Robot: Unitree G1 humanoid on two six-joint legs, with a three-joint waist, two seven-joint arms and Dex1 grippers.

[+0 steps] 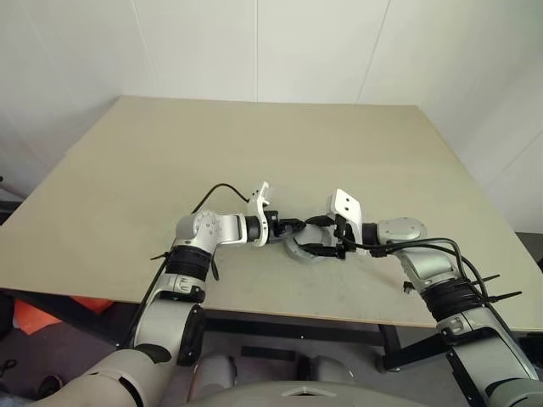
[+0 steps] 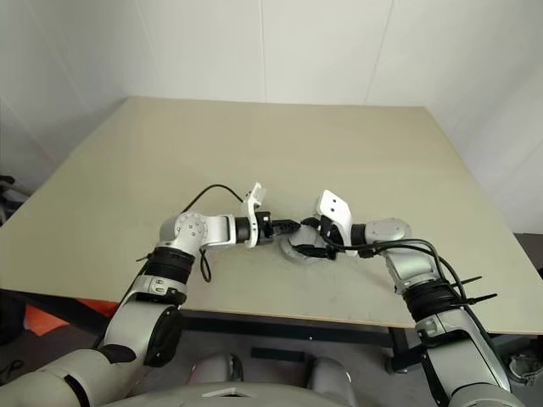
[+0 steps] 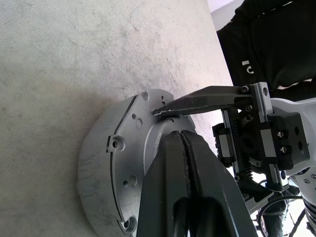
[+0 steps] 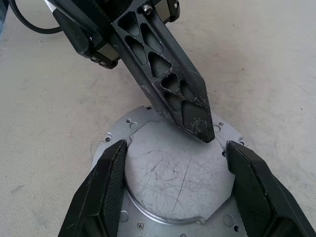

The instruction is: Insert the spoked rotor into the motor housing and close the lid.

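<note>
Motor housing [image 4: 173, 173] lies flat on the worktop [image 1: 254, 144], close to its near edge, and between the two grippers. In the wrist views it shows a smooth, scratched round face inside a wider flange with small holes; no copper is to be seen, so it seems either closed already or turned with its plain side up. Which of the two it is cannot be told.

Nearest to the camera in the right wrist view, the right gripper [image 4: 173, 187] has its fingers spread wide, one on each side of the raised round face. They stand just beside its rim, and whether they press on it is not clear. This arm is the nearer one for holding the part steady.

A little farther, the left gripper [image 4: 170, 91] comes from the opposite side with its fingers closed together and with nothing between them. Its tip points slantwise down onto the far part of the round face and seems to touch it or nearly so.

Being round, the housing has no long axis along the worktop; its axis stands upright, and the flat face looks up. The next move therefore probably depends on a straight push downward by the closed tip, while the spread fingers keep the rim from sliding sideways.
</note>
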